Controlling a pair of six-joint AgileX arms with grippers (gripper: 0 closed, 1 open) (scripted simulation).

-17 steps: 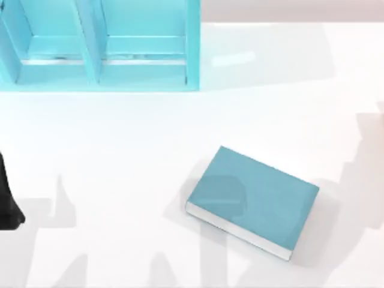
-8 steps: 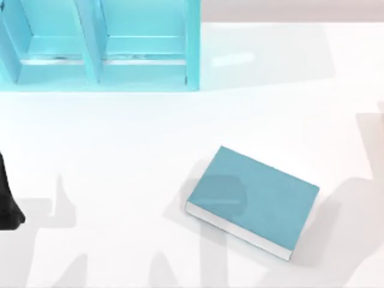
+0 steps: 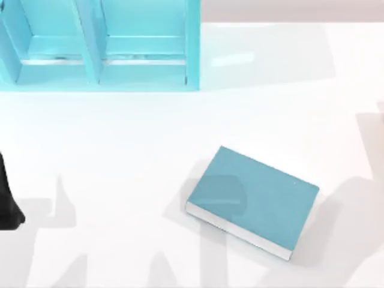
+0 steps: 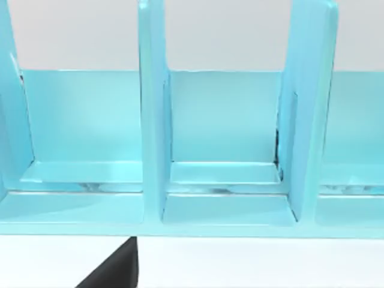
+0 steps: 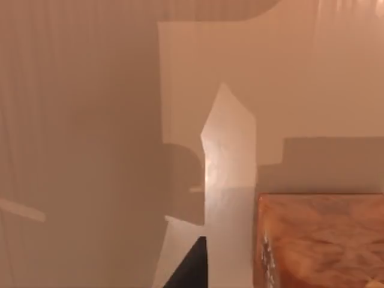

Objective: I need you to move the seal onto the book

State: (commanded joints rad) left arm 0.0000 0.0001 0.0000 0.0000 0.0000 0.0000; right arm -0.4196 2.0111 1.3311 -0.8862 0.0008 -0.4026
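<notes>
The teal-blue book (image 3: 255,198) lies flat on the white table, right of centre, with its white page edges toward the front. Close in the right wrist view is the seal (image 5: 321,240), a glossy brown-orange lump, and a dark part of my right gripper (image 5: 189,267) sits beside it. Whether the gripper touches the seal I cannot tell. My left arm (image 3: 7,204) rests at the table's left edge. A dark part of my left gripper (image 4: 114,273) shows in front of the shelf unit.
A large light-blue shelf unit (image 3: 99,45) with upright dividers stands at the back left, and the left wrist view faces its compartments (image 4: 222,138). Arm shadows fall across the front and right of the table.
The shadow on the table right of the book has spread and shifted near the front right. The book and the left arm have not moved.
</notes>
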